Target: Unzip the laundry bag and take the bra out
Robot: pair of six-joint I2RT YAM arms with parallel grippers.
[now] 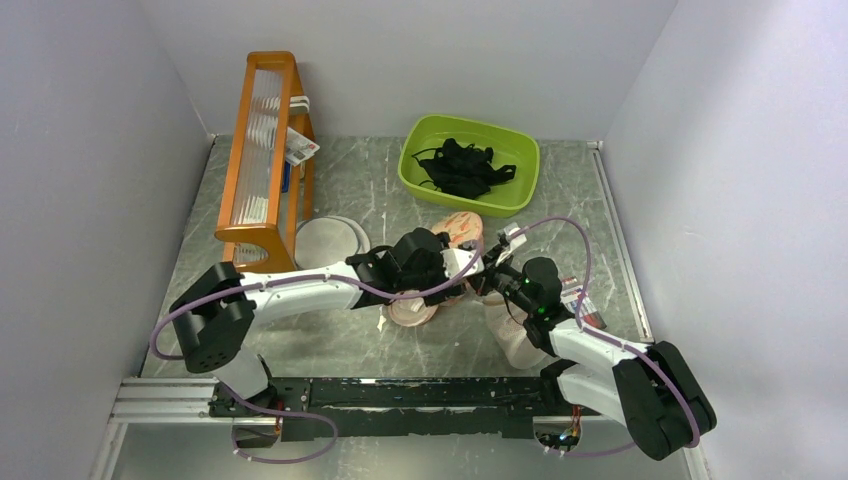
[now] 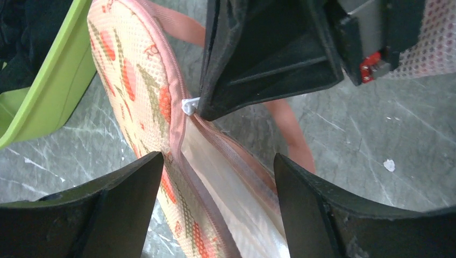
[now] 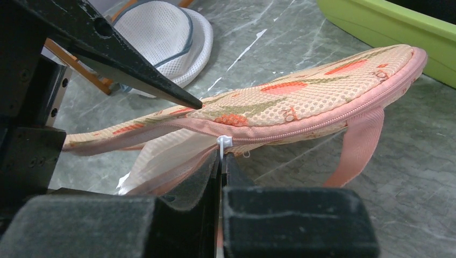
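Note:
The laundry bag [image 1: 458, 230] lies mid-table, cream with an orange-pink leaf print and pink zip edging [image 3: 333, 115]. My right gripper [image 3: 221, 161] is shut on its white zip pull [image 3: 223, 143], also seen at the pull [image 2: 189, 106] in the left wrist view. The zip is parted over part of its length. Pale white fabric [image 2: 231, 185] shows in the gap; I cannot tell whether it is the bra or the lining. My left gripper [image 2: 215, 161] is open and straddles the bag's open edge, one fingertip [image 3: 185, 99] resting on the printed top side.
A green tub [image 1: 520, 195] holding black strappy garments [image 1: 465, 165] stands just behind the bag. An orange rack [image 1: 265, 150] is at the back left, with a round mesh disc [image 1: 330, 240] beside it. A beige mesh pouch [image 1: 515, 340] lies under the right arm.

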